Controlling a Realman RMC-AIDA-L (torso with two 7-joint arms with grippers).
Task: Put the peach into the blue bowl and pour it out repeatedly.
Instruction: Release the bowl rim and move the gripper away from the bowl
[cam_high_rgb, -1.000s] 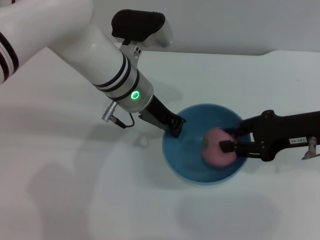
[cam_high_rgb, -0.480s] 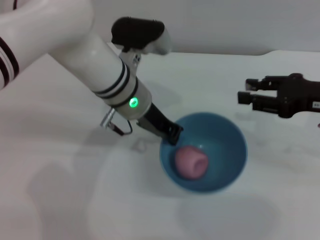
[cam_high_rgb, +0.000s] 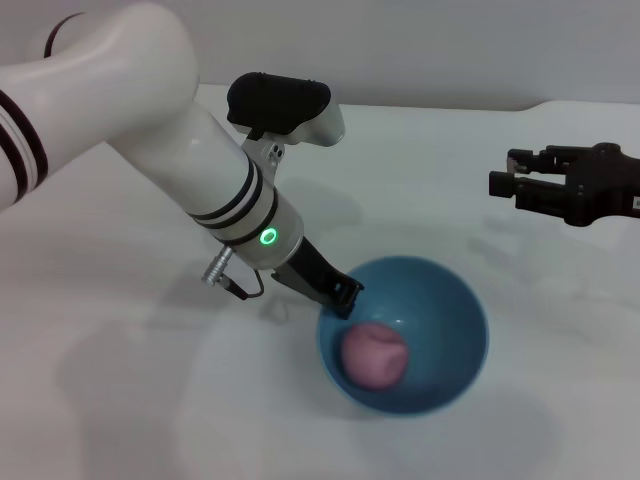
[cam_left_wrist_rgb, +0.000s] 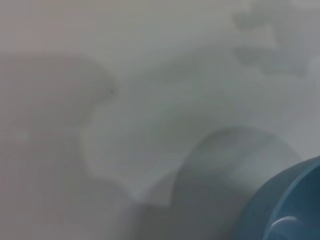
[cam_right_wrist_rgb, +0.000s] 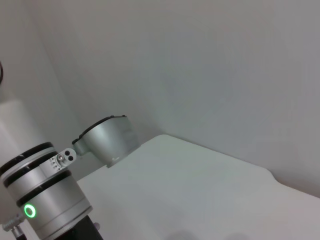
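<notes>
Smooth plastic blue bowl (cam_high_rgb: 440, 300), matte peach (cam_high_rgb: 374, 355)

Left arm (cam_high_rgb: 180, 190) reaching from upper left down toward centre, white with black bands and a lit green ring at the wrist. Left gripper (cam_high_rgb: 340, 292) dark, tilted downward, clamped on the far-left rim of the blue bowl (cam_high_rgb: 455, 345). Right gripper (cam_high_rgb: 512, 182) at the far right edge, held level and clear above the counter (cam_high_rgb: 120, 380), fingers (cam_high_rgb: 520, 158) parted and pointing left, holding nothing.
</notes>
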